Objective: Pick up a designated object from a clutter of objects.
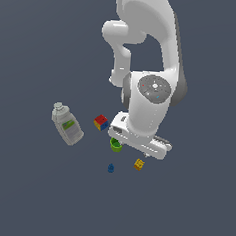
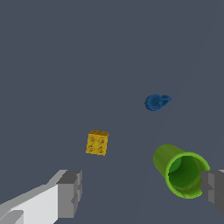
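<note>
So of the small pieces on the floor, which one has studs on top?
The tiny yellow-orange toy brick: the wrist view shows four round studs on its upper face. The tiny blue piece and the small green cup show none.

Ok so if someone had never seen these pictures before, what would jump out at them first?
Probably the big white robot arm filling the upper middle of the exterior view, its gripper open with nothing in it. Next, the bright bits on the dark floor: the clear bottle lying toward the exterior view's left, the multicoloured cube beside the arm, and below it the green cup, tiny blue piece and yellow brick.
</note>
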`<state>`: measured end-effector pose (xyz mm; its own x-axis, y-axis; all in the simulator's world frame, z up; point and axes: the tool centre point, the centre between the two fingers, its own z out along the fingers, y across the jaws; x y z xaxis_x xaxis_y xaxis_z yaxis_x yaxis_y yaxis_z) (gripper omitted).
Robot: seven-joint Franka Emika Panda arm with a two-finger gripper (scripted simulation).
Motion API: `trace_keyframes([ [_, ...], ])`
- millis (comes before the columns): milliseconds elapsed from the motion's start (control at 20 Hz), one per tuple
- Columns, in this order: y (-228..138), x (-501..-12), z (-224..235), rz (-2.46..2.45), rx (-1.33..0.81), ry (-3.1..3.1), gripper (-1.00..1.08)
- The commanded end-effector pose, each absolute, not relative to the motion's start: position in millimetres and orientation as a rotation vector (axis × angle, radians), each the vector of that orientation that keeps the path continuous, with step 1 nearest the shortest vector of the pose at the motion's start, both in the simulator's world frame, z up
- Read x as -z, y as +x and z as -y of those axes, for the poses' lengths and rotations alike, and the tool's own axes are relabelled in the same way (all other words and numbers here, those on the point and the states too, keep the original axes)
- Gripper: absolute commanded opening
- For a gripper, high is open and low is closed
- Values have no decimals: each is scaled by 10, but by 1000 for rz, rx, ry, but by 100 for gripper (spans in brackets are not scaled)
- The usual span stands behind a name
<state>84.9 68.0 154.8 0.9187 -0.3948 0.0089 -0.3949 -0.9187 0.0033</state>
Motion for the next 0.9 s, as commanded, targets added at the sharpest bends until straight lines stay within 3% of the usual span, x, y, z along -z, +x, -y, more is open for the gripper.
trace_keyframes([
  [0,902,-1330,-796,693,-11,3061,100],
  [450,968,-821,-1058,825,-2,3031,100],
  [850,967,-728,-1103,844,2,3026,100],
])
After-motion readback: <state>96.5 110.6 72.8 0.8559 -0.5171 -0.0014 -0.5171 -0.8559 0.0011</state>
